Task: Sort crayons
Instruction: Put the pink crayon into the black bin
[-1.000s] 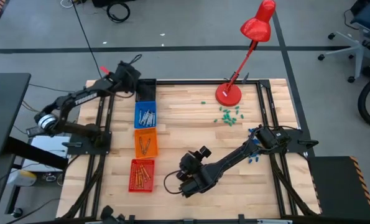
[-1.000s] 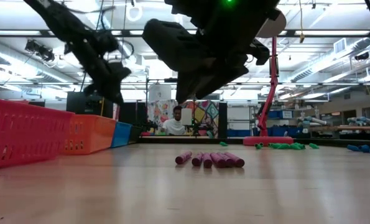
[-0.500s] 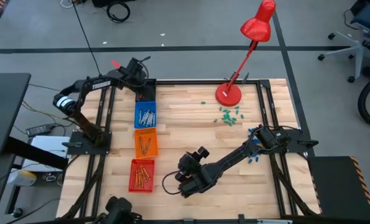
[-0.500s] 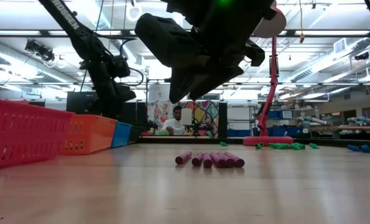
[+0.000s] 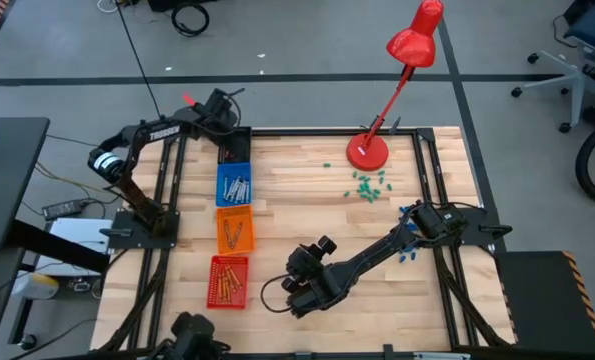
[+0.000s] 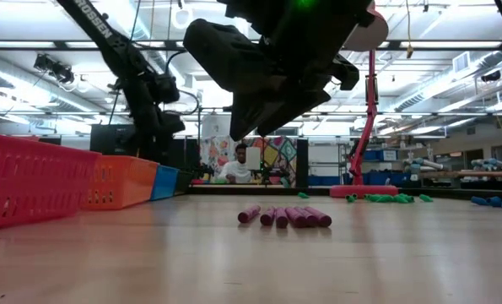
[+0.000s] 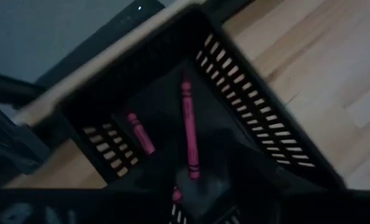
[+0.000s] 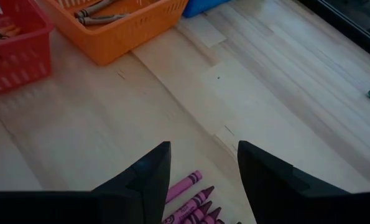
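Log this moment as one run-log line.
left gripper: over black basket, magenta crayons inside | right gripper: open, above magenta crayon row on table

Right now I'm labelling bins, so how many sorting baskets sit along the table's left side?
4: a black basket at the far end under the left gripper, then blue, orange and red nearest the front.

High view: overhead, straight down on the table [image 5: 307,200].
Low view: tabletop level, facing 12 o'clock; shares magenta crayons [image 6: 284,216] with right wrist.
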Motion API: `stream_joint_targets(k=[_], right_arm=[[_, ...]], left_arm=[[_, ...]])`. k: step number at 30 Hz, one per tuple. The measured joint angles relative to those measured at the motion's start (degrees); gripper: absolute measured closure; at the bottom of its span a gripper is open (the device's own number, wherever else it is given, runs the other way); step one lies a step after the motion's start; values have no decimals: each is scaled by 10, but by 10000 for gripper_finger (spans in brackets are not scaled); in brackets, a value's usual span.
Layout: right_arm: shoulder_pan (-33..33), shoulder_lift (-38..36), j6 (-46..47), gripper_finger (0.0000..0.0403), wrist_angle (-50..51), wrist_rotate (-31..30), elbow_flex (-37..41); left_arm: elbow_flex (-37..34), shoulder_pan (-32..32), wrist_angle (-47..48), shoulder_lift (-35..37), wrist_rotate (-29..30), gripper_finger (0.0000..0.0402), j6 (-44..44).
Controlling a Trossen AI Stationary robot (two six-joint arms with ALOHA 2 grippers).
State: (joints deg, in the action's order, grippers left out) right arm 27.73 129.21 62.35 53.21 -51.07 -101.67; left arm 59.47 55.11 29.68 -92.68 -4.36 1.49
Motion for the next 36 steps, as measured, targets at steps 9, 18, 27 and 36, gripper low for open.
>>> stream_joint_targets(k=[9,18,27,36], right_arm=[[0,0,-10,212,10,-1,0],[-5,-12,10,218,34,80,-5],[-5,-15,131,231,53,164,-5],[-4,-15,219,231,128,257,-5]], left_arm=[[67,-58,37,74,20,244,39],[67,-212,-97,203,4,244,117],[-8,-356,-174,280,-76,244,145],[-184,-390,-236,412,-78,244,71]])
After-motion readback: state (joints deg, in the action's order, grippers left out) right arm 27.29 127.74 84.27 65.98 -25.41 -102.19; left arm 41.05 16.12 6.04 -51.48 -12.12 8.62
